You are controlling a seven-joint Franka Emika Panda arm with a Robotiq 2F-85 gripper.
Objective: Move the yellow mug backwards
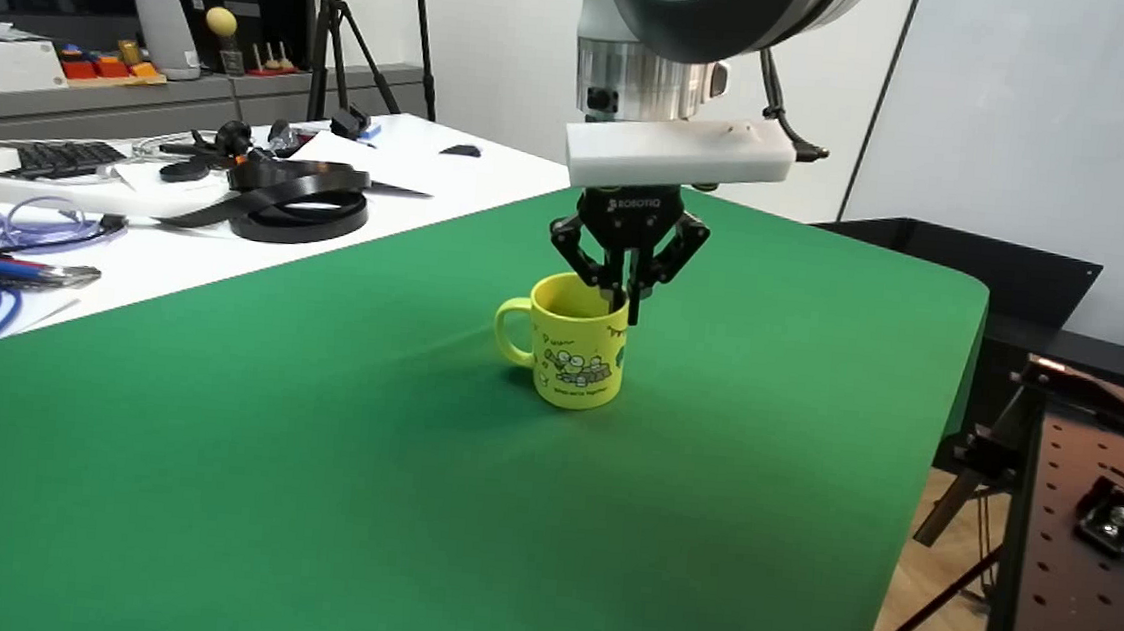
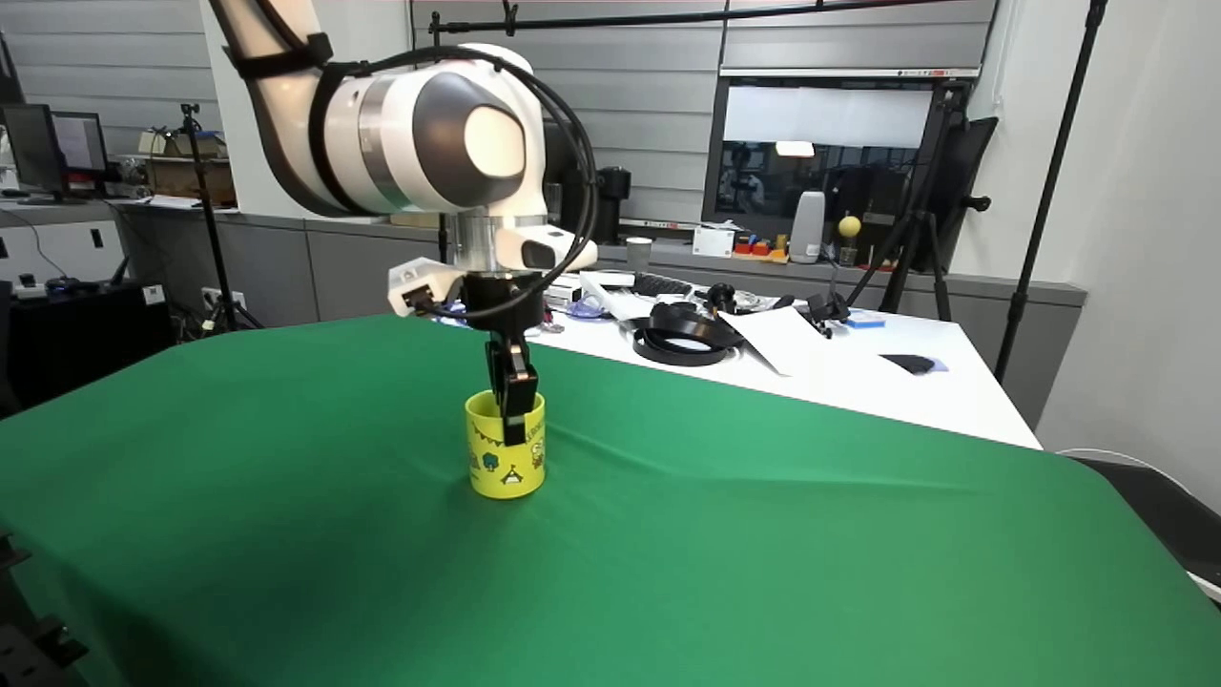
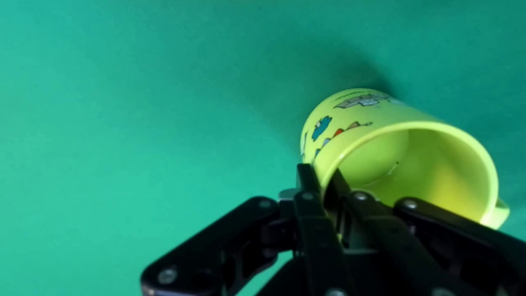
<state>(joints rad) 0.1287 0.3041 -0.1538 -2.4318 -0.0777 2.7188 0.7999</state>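
The yellow mug (image 1: 573,362) stands upright on the green-covered table (image 1: 355,520), with its loop handle to the left in this exterior view. It also shows in an exterior view (image 2: 491,468), where its handle is hidden. My gripper (image 1: 624,308) points straight down at the mug's rim and also shows in an exterior view (image 2: 514,434). In the wrist view, the gripper (image 3: 321,176) has one black finger inside the mug (image 3: 382,117) and one outside, closed on the wall between them, on the side away from the handle. The base touches the cloth.
A white desk (image 1: 494,165) adjoins the green table, with a black strap roll (image 1: 301,215), a keyboard (image 1: 63,158), cables and pens. A perforated dark panel (image 1: 1095,558) stands beside the table's edge. A tripod (image 1: 332,47) stands behind the desk.
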